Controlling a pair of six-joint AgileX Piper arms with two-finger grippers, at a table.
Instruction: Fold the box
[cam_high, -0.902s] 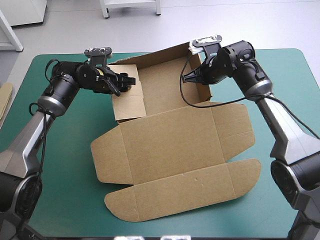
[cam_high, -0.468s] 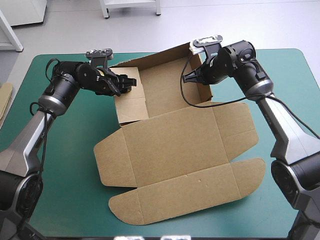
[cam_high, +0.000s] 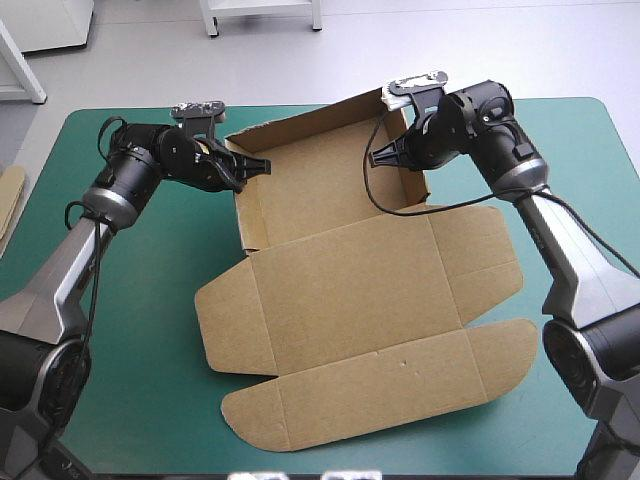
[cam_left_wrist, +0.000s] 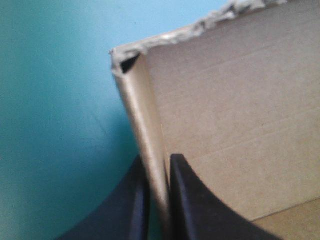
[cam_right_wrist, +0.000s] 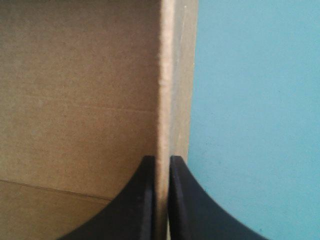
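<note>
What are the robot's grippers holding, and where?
The box: the left gripper pinches its left wall's upper edge, the right gripper its right wall's.

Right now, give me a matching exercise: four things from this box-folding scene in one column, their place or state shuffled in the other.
1. left gripper
2. right gripper
3. box lid
4. table

a. has a teal-green cover
b. lies flat, nearest the robot
c. shut on the box's right wall
d. shut on the box's left wall

Pairs: 1-d, 2-c, 3-b, 4-a.
</note>
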